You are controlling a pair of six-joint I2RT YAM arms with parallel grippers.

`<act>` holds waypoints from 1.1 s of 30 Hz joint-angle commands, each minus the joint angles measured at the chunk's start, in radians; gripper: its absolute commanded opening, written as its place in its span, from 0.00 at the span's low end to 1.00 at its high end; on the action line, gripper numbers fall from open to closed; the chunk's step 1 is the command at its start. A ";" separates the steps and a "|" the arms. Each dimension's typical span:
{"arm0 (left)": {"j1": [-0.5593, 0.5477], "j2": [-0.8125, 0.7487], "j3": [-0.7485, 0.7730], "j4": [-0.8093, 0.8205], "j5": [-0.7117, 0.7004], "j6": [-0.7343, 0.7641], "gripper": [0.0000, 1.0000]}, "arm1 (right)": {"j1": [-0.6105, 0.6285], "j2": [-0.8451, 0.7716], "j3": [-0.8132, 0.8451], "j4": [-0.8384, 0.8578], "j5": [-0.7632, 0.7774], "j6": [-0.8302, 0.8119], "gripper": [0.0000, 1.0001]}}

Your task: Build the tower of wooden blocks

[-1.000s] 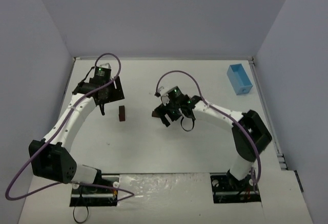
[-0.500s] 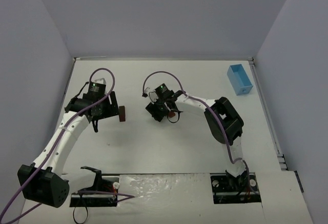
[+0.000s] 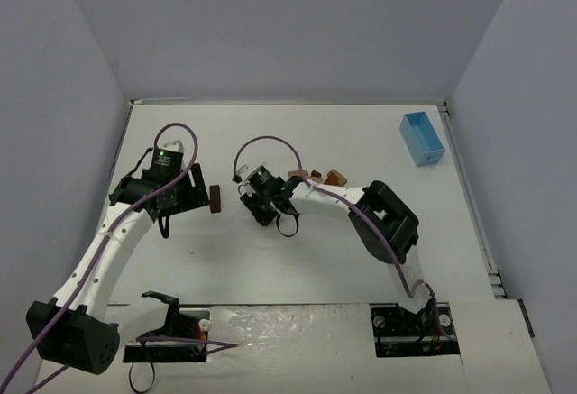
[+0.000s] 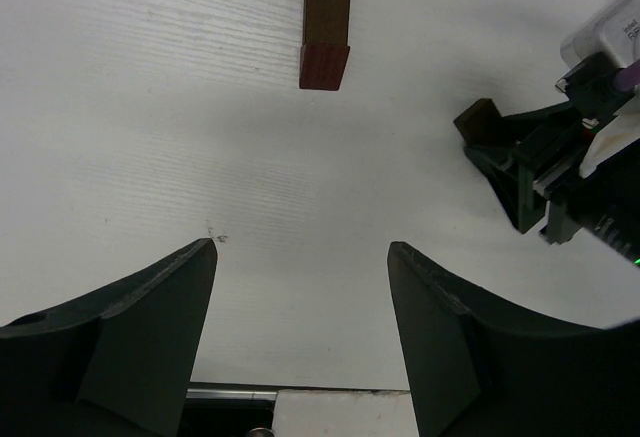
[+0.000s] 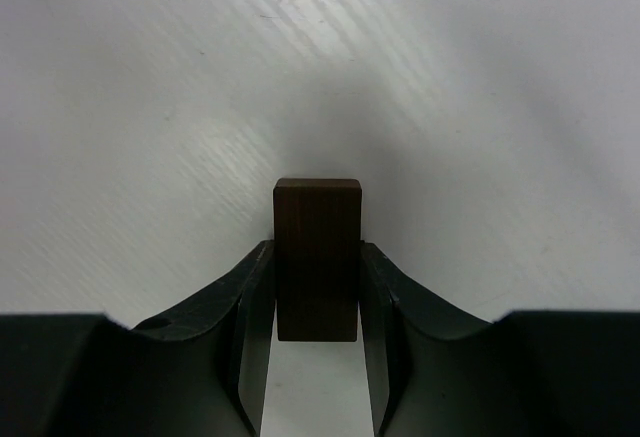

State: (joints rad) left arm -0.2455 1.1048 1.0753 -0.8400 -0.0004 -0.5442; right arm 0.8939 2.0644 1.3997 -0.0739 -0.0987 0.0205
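While the dark brown wood block (image 5: 317,219) sat between the fingers (image 5: 250,302) of the right gripper (image 5: 317,249), both dark fingers pressed against its long sides, so the gripper was closed on it. The block's far end stuck out past the fingertips toward the white table (image 3: 297,259). Whether that end touched the table could not be told. To the left of this gripper in the overhead view, and apart from it, a reddish-brown wood block (image 3: 215,199) lay flat and alone on the table. It lay between the two arms and closer to the left one. From the left wrist it appeared straight ahead of the left gripper (image 4: 300,249), clear of the fingertips. That gripper's jaws were spread wide with nothing between them. Behind the right arm, several loose wood blocks (image 3: 315,178) in tan and reddish-brown lay close together in a short row. Well apart from all of this, a light blue box (image 3: 422,139) sat near the table's far right corner.
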 commanded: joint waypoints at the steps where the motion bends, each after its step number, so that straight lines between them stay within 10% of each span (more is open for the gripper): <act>1: 0.006 -0.048 -0.003 -0.002 -0.011 -0.073 0.66 | 0.079 -0.045 -0.017 -0.015 0.181 0.394 0.15; 11: 0.004 -0.072 -0.021 -0.003 -0.021 -0.169 0.67 | 0.143 -0.096 0.018 -0.019 0.316 0.488 0.77; 33: -0.384 0.439 0.121 0.115 -0.127 -0.634 0.65 | -0.368 -0.861 -0.503 -0.072 0.259 0.336 0.87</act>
State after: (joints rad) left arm -0.6023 1.4848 1.1266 -0.7877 -0.1307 -1.0831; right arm 0.5690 1.2737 0.9346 -0.1456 0.2138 0.3943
